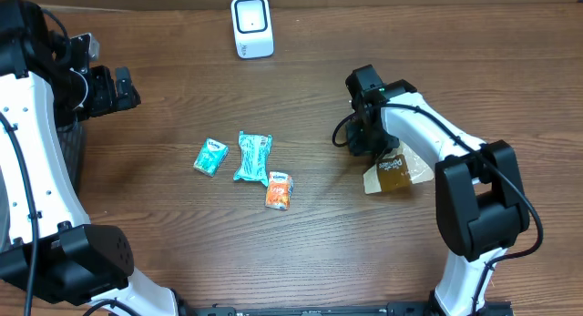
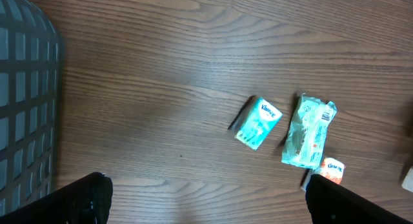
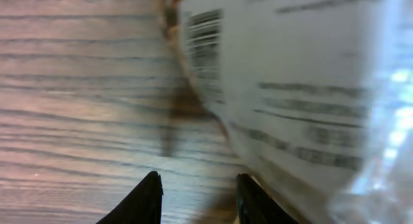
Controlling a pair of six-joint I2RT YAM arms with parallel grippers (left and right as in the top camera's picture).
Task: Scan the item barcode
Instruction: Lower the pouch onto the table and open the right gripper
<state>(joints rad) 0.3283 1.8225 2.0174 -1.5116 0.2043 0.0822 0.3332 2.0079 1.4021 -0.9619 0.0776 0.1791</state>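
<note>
Overhead: left hand [image 1: 117, 88] at the far left, jaws wide apart, empty. Right hand [image 1: 364, 141] is down at the edge of the brown packet [image 1: 399, 170], which lies on the bench [image 1: 182, 252] well apart from the scanner [image 1: 251, 26].

Left wrist: fingers spread to both lower corners, nothing between them. Tissue pack [image 2: 258, 122] on the bench ahead.

Right wrist: fingers partway apart, bare bench between the tips. The packet is blurred, close beside one finger, its barcode [image 3: 203, 37] showing. Cannot tell whether it is gripped.
</note>
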